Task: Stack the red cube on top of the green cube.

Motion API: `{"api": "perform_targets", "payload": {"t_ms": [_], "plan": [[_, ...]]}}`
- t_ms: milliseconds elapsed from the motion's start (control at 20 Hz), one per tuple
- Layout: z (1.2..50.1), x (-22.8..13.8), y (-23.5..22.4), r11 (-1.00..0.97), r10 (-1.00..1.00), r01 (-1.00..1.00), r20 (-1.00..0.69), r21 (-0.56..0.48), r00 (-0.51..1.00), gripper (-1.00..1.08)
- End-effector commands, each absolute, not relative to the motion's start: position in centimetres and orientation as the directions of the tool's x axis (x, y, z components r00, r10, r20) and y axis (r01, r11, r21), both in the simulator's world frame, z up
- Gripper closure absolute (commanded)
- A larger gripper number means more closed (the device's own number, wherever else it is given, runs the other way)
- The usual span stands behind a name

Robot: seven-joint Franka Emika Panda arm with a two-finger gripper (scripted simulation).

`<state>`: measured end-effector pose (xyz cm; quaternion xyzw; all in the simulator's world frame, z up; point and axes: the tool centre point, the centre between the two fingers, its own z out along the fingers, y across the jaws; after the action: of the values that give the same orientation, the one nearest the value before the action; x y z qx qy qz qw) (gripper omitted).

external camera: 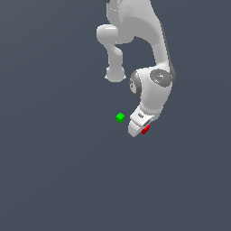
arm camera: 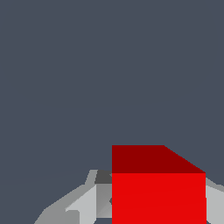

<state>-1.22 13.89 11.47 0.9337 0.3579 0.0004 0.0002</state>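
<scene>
The red cube [external camera: 145, 130] shows partly from under the white gripper [external camera: 140, 130] in the exterior view. The wrist view has the red cube [arm camera: 158, 192] large and close, filling the gap of the gripper [arm camera: 159, 210], with one grey finger [arm camera: 87, 203] against one side and the other against the opposite side. The jaws stand shut on it. The green cube [external camera: 119, 117] sits apart on the grey floor, a short way towards the exterior view's left of the gripper and slightly further up the picture. It is out of the wrist view.
The white arm [external camera: 153, 85] reaches in from the top of the exterior view, with its base link [external camera: 115, 72] behind the cubes. The plain dark grey floor [external camera: 54, 171] spreads all around.
</scene>
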Motion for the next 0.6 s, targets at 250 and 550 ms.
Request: {"api": "perform_targets", "payload": {"t_ms": [250, 550], "plan": [[11.8, -1.3, 13.8, -0.744, 0.668, 0.668, 0.001, 0.001, 0.744, 1.08], [11.4, -2.4, 13.0, -0.744, 0.668, 0.668, 0.001, 0.001, 0.744, 1.08]]}}
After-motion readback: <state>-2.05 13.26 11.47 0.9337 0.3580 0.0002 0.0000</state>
